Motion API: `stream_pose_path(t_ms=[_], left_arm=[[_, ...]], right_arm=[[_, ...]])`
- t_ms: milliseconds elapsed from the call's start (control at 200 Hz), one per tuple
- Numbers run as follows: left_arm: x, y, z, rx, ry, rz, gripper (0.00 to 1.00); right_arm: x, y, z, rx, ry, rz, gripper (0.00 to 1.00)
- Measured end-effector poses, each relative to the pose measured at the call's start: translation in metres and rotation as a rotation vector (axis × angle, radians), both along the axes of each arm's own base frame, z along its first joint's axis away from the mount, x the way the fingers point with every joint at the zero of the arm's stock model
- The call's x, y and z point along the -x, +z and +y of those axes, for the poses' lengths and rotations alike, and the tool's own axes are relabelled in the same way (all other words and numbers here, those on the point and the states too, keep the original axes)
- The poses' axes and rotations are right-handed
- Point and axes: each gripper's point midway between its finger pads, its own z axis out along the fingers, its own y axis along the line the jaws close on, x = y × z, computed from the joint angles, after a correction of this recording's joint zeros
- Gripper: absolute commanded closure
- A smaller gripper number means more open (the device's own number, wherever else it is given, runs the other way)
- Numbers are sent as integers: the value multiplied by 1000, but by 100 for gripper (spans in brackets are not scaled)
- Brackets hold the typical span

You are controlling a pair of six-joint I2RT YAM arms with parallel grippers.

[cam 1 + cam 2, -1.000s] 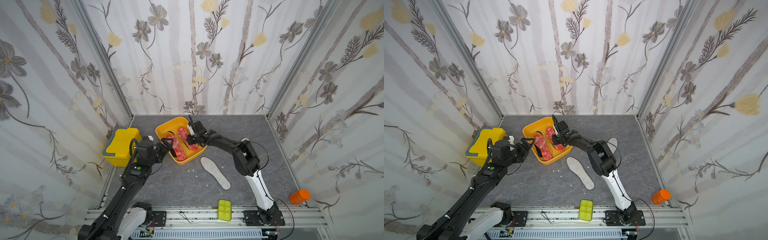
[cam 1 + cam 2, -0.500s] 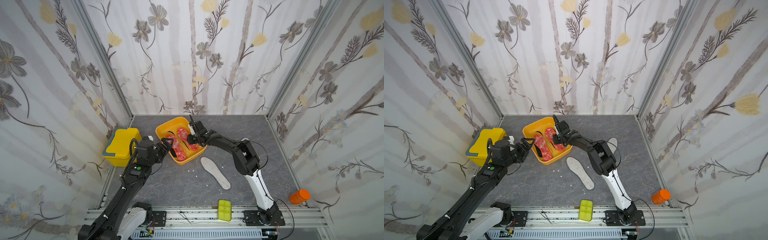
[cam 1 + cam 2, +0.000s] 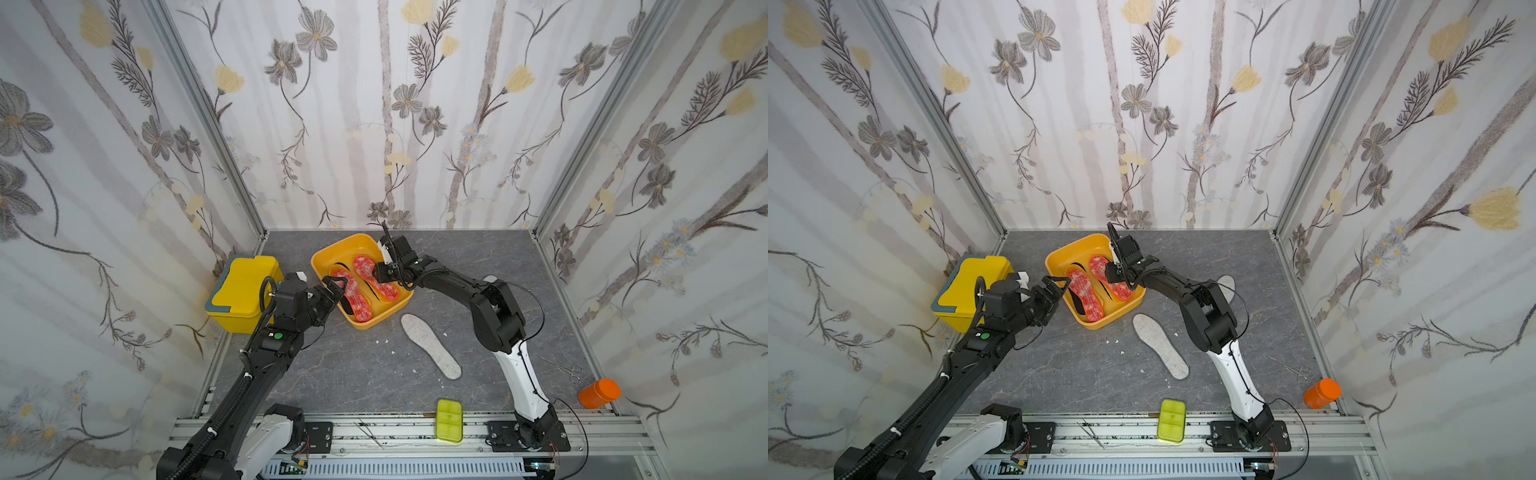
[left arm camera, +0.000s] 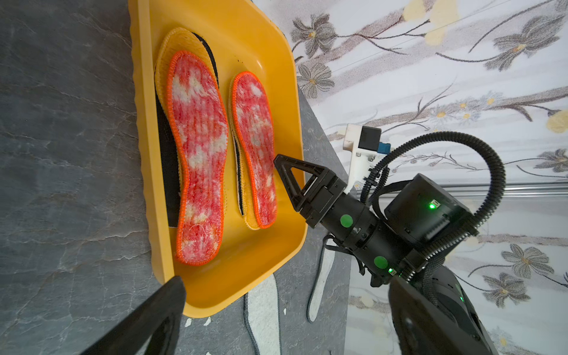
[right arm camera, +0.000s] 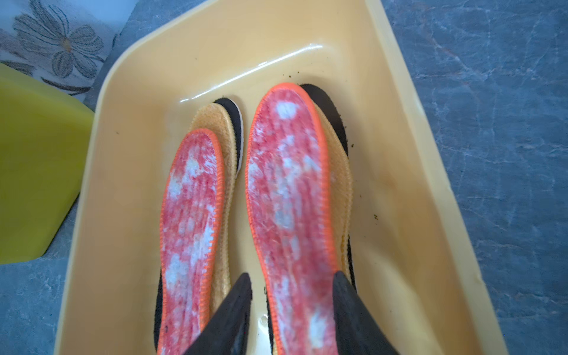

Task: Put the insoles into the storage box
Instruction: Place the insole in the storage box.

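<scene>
The box (image 3: pixel 353 246) sits skewed at the back of the bench (image 3: pixel 353 374). We count six insoles in it, in two stacks side by side — black insoles (image 5: pixel 325 101) at the bottom, yellow insoles (image 5: pixel 215 116) over them, and a red one on top of each.

The right pincer (image 5: pixel 292 274) is down in the box at the middle of the red insole (image 5: pixel 289 184) on the right arm's side. Its jaws stand part open: one finger (image 5: pixel 236 307) is clear of the orange rim, the other sits at the rim's edge. The insole lies flat on its stack, not lifted. The second red insole (image 5: pixel 190 215) lies beside it, untouched.

The left pincer (image 3: pixel 336 286) hangs at the box's rim on the left arm's side — jaws wide, nothing in them.

Two felt insoles are out on the bench. One felt insole (image 3: pixel 430 345) lies near the box, toward the front. The second felt insole (image 3: pixel 490 279) shows only in part behind the right arm. A lidded box (image 3: pixel 241 291) stands at the bench's left edge, and a green case (image 3: pixel 449 420) lies on the front rail.
</scene>
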Motion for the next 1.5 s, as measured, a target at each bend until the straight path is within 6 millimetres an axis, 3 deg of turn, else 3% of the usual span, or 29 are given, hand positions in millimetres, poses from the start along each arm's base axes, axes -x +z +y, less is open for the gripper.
stream_pose_path(t_ms=[150,520,589,719,799,864,1014,1124,1204,1374,1504], left_arm=[[0,-1,0,-1,0,5,0],[0,-2,0,-1,0,7,0],[-1,-5,0,-2,0,14,0],[-1,-9,-1,-4,-1,25,0],[-2,-9,-1,-2,-3,25,0],[-2,-10,-3,0,-8,29,0],[-2,-11,-12,2,-35,28,0],[-5,-10,-19,2,-55,28,0],[-6,-11,-24,1,-66,32,0],[-11,-11,-34,0,-89,31,0],[-13,-15,-41,-3,-107,42,0]], right_arm=[[0,11,0,-7,6,-20,56],[6,9,-6,30,25,-3,55],[10,21,-10,28,24,-8,54],[19,65,-31,3,2,-61,53],[23,91,-59,-9,-46,-104,52],[25,101,-89,-12,-107,-114,52],[28,98,-177,11,-305,-90,51],[34,79,-252,34,-475,-38,51],[49,56,-301,67,-587,20,51],[84,8,-360,129,-718,134,50],[101,-23,-373,165,-745,212,49]])
